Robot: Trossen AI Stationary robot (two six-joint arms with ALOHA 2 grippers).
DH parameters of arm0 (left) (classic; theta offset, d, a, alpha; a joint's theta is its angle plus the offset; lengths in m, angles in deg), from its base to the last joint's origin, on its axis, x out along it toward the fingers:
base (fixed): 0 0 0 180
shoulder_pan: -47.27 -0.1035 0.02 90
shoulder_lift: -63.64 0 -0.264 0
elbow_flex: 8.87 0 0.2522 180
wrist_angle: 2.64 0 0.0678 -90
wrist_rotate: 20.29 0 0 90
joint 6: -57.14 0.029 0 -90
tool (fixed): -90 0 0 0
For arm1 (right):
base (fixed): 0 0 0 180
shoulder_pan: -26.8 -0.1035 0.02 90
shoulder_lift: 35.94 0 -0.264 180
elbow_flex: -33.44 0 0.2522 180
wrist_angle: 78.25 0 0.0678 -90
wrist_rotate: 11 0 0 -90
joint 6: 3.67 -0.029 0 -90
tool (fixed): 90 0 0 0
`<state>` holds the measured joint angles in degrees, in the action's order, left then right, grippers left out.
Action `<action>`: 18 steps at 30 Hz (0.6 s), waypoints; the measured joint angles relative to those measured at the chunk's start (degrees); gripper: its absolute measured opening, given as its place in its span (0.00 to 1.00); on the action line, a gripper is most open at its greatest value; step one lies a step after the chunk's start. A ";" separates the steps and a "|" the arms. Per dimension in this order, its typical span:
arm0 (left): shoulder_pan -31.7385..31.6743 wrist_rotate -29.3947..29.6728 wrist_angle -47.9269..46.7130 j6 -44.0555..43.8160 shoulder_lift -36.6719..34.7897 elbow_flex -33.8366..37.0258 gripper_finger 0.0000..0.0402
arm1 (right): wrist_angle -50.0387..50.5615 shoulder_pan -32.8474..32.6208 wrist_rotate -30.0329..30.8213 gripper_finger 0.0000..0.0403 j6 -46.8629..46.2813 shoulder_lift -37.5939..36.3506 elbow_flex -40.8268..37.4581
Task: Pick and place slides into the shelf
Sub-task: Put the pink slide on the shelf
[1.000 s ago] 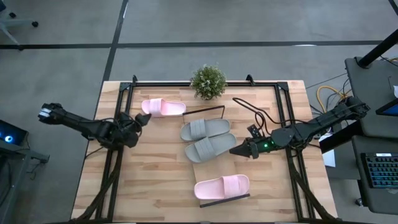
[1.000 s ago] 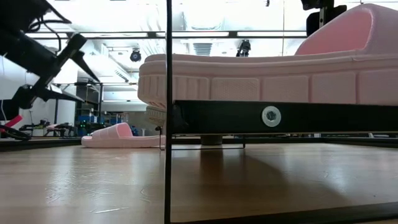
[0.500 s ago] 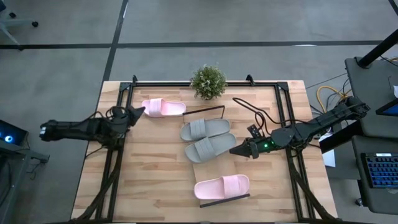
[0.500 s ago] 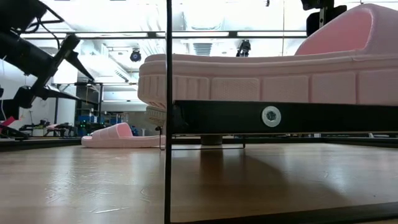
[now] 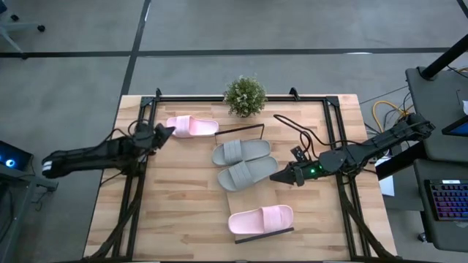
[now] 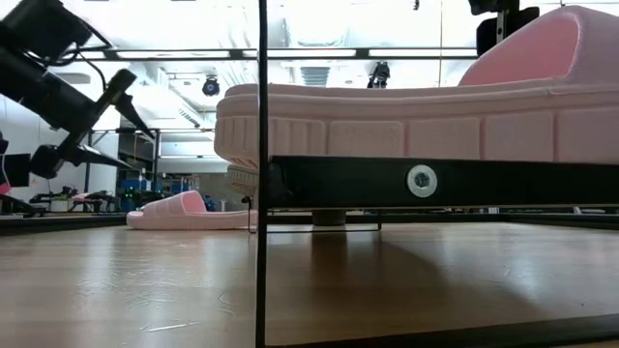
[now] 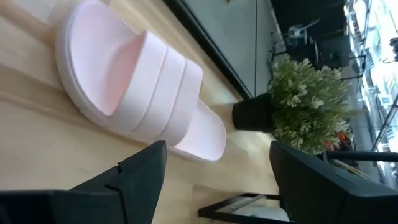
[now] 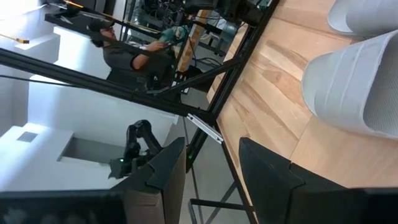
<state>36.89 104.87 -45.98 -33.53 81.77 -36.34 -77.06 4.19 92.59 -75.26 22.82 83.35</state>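
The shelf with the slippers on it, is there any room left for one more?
Yes. On the shelf, bare board shows between the grey slides and the pink slide at the near end. The far end is crowded: the two greys lie side by side by the wire rim. The last pink slide lies off the shelf, before the open left pincer.

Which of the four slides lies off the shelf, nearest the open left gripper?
The pale pink slide beside the potted plant. It lies on the bare tabletop just ahead of the left gripper; the other three sit on the shelf.
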 joint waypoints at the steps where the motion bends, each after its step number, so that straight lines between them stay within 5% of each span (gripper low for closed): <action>1: -1.00 -1.46 1.46 0.43 0.56 0.33 0.67 | -0.08 0.00 0.00 0.35 0.02 0.00 0.00; 6: -6.53 -6.74 10.51 2.16 3.23 2.67 0.67 | -0.14 0.00 -0.37 0.35 -0.15 0.00 0.00; 13: -12.93 -8.53 9.13 3.94 5.15 2.49 0.67 | -0.21 -0.93 -1.95 0.35 -1.40 -0.02 0.00; 18: -16.93 -15.14 9.26 7.14 7.29 2.62 0.67 | -0.21 -1.77 -1.75 0.35 -1.44 -0.04 0.00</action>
<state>19.95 89.74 -36.72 -26.39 89.06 -33.72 -77.27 2.42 90.84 -76.71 22.78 83.35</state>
